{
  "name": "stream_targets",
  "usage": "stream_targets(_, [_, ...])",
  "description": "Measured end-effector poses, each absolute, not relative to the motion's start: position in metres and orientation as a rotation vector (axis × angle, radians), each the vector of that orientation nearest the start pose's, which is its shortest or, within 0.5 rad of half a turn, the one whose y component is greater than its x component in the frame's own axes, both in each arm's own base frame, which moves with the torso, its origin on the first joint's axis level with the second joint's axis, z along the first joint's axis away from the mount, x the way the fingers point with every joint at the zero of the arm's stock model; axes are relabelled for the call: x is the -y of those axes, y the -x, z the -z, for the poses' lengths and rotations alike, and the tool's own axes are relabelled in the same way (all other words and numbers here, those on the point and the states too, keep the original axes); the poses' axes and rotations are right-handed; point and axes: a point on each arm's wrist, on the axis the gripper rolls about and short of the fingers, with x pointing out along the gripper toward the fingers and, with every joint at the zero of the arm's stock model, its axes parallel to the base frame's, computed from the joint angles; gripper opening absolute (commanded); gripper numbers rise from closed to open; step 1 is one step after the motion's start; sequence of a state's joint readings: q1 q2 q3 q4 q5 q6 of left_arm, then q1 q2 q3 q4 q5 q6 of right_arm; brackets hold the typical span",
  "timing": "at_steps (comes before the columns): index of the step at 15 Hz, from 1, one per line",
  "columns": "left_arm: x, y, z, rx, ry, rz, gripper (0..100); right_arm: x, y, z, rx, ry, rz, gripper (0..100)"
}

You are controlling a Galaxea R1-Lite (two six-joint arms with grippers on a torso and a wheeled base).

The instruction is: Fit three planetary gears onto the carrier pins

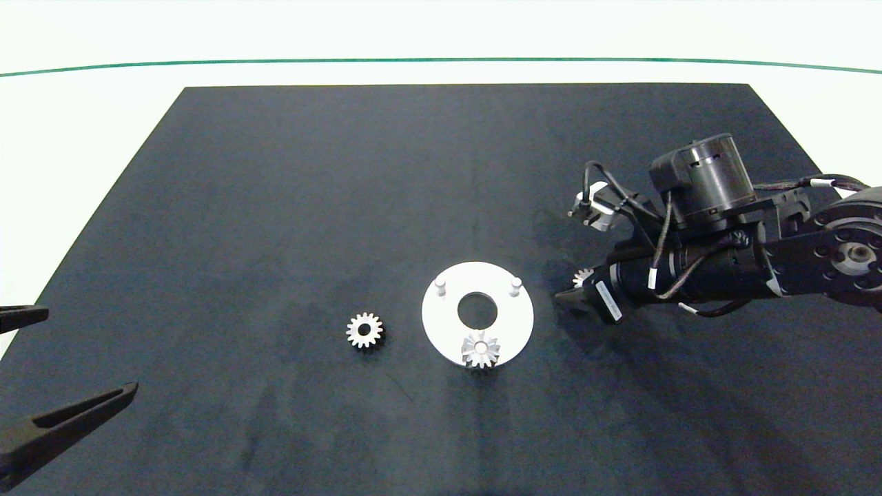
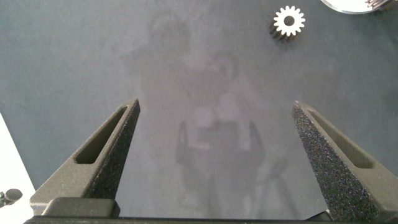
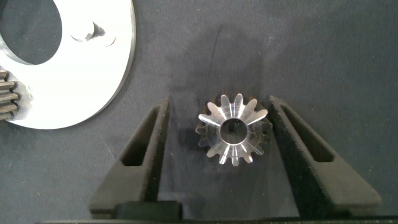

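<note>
With one gear seated on the disc, your right end effector straddles, spread, a second gear beside the disc; next, pinch it.

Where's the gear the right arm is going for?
In the head view that gear lies on the dark mat just right of the white disc; the right wrist view shows it between the right tool's open fingers.
</note>
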State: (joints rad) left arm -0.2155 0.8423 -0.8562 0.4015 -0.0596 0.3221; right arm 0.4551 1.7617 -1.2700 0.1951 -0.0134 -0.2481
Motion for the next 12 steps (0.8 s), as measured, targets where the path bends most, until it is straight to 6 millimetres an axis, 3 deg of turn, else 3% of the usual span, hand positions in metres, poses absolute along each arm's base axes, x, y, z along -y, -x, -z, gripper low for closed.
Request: stream_targets(12, [0.0160,-0.0669,-0.2630,-0.341,-0.346,0.331,100,-0.1421,-0.2955,-0.2115,-0.626,0.396,-0.500,35])
